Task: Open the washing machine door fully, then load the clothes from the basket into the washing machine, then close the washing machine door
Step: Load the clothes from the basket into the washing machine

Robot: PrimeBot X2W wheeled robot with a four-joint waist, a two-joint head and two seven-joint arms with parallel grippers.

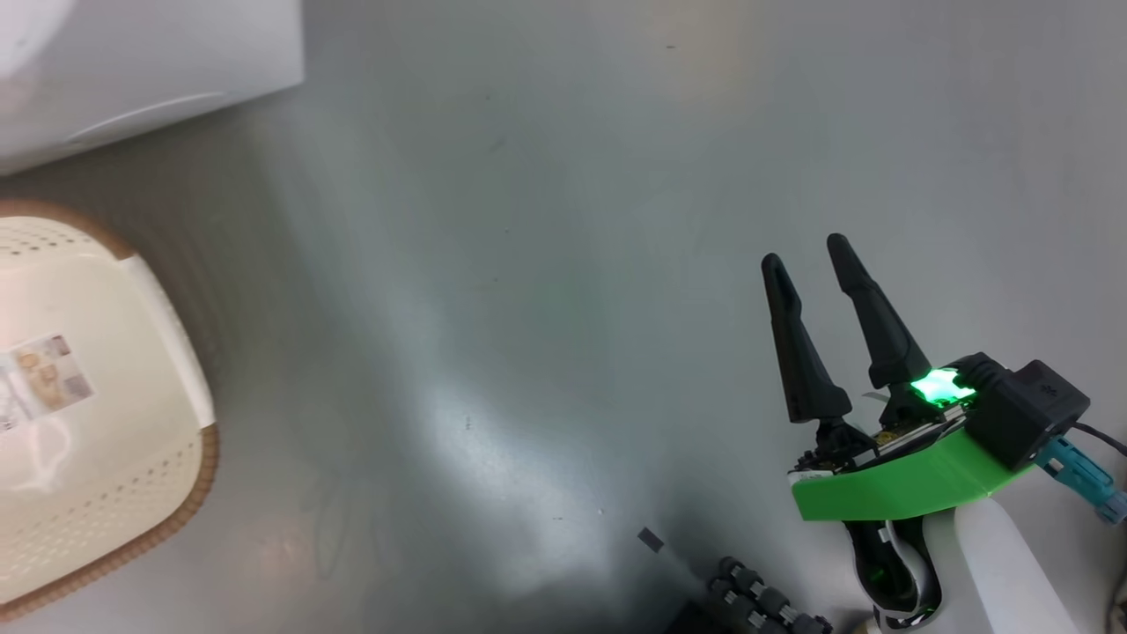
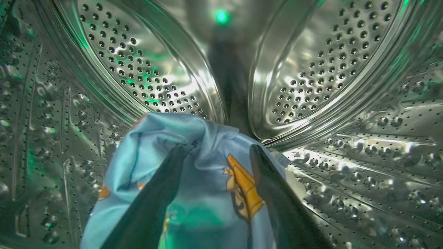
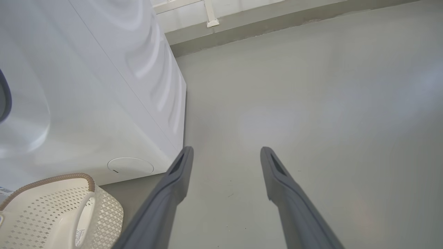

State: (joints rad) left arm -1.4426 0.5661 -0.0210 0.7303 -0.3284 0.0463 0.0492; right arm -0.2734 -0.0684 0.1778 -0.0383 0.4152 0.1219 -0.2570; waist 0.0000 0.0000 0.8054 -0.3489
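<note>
Dark-fingered, your left gripper (image 2: 219,148) stands spread, blue bear-print clothes (image 2: 204,186) beneath and beyond its fingers, deep inside the steel drum (image 2: 131,69). Your right gripper (image 1: 805,250) hangs spread above grey floor (image 1: 528,264); the basket (image 1: 201,480) sits on it, near the washing machine (image 3: 86,86).

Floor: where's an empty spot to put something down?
The wide grey floor between the basket, the washing machine and the right gripper is bare. Bare floor also runs beside the machine to the wall. Crowded: the drum, where the clothes lie against the left gripper.
</note>
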